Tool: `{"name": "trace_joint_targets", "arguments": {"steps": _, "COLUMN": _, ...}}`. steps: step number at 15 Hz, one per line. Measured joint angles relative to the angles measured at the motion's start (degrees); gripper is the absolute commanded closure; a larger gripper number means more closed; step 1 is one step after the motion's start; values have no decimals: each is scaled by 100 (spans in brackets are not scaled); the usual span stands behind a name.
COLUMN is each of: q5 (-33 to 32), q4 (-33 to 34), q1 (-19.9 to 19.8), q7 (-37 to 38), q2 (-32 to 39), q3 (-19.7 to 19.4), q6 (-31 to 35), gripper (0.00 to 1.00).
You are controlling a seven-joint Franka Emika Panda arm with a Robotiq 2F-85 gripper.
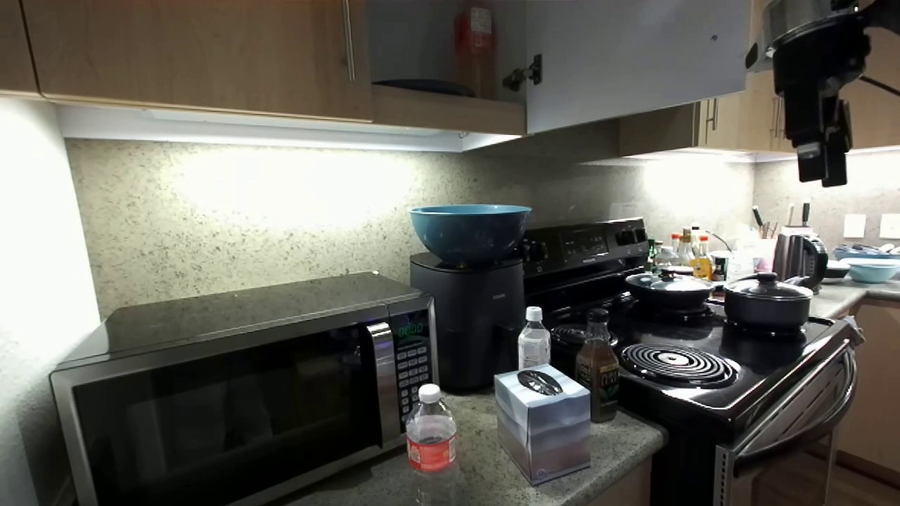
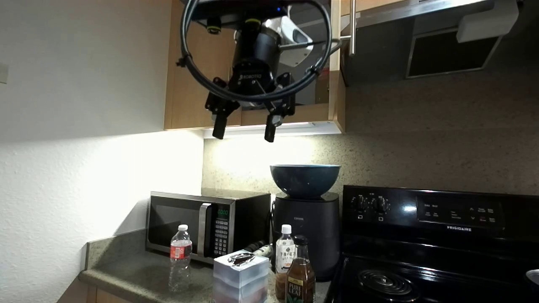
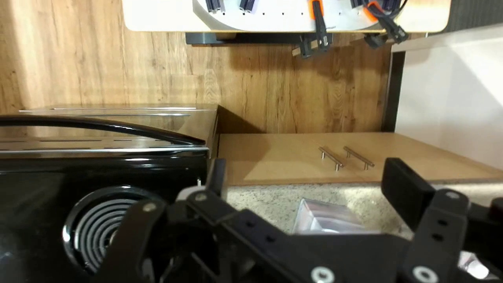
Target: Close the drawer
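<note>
The drawer is a wall-cabinet door (image 1: 633, 60), swung open. An exterior view shows its pale inner face, with a hinge (image 1: 536, 69) at its left edge. Another exterior view shows the door (image 2: 335, 33) nearly edge-on, with its slim metal bar handle (image 2: 353, 29) on the right side. My gripper also shows in both exterior views (image 1: 823, 169) (image 2: 244, 130), pointing down, apart from the door. It hangs out in front of the cabinet, left of the door's edge and handle in the latter view. In the wrist view its fingers (image 3: 308, 175) are wide apart with nothing between them. The door is out of the wrist view.
Below stand a microwave (image 1: 232, 393), a blue bowl (image 1: 471, 232) on a black air fryer (image 1: 467, 323), a tissue box (image 1: 545, 429) and several bottles. A stove (image 1: 759, 365) with two pans is beside them. A range hood (image 2: 454, 50) is right of the cabinet.
</note>
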Motion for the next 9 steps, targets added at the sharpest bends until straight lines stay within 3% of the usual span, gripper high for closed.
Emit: {"name": "trace_joint_targets", "arguments": {"steps": 9, "q5": -305, "q4": 81, "q1": -933, "q7": 1003, "q2": -312, "q3": -532, "q6": 945, "gripper": 0}}
